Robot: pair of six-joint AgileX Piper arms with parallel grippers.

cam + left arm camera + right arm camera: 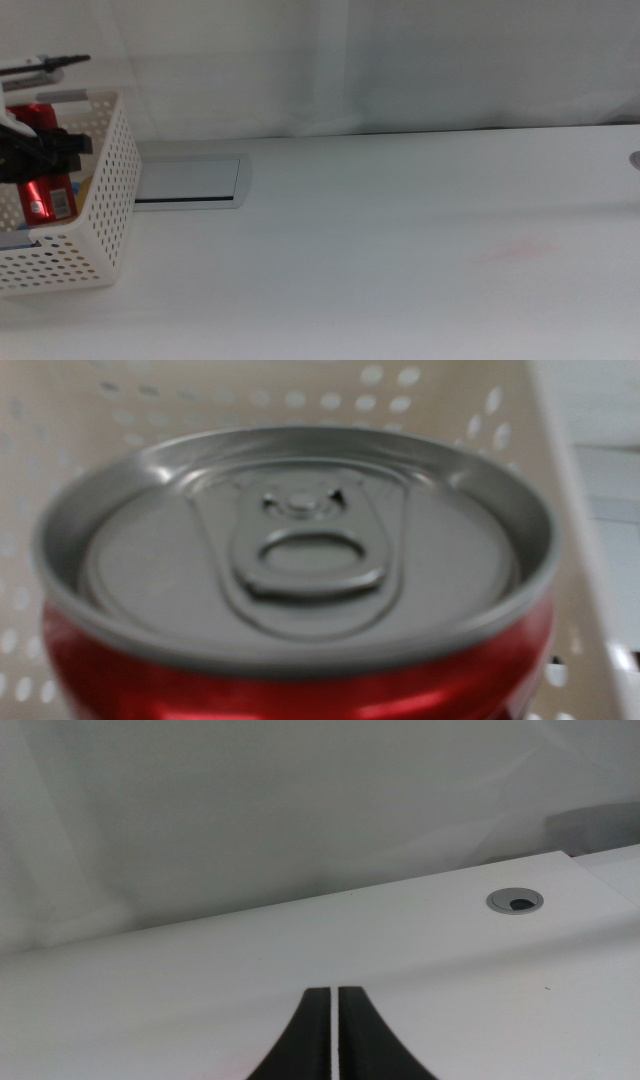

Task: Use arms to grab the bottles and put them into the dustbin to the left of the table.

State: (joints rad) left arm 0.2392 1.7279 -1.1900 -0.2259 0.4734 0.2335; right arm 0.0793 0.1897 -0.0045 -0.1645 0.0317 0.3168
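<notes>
Holding: your left gripper (pixel 40 150) had the red can (pixel 42 180) clamped between its jaws, upright, inside the dustbin's opening.
Can top: in your left wrist view the can (pixel 300 550) filled the picture, silver lid and pull tab up, the perforated basket wall behind it.
Dustbin: the white dustbin (pixel 105 190) stood at the left end of the tabletop (pixel 400 260), just beside the grey panel (pixel 190 180).
Right gripper: your right gripper (pixel 333 1040) waited high over bare tabletop, jaws closed to a thin slit, gripping nothing, a grey round grommet (pixel 516 901) further off.
</notes>
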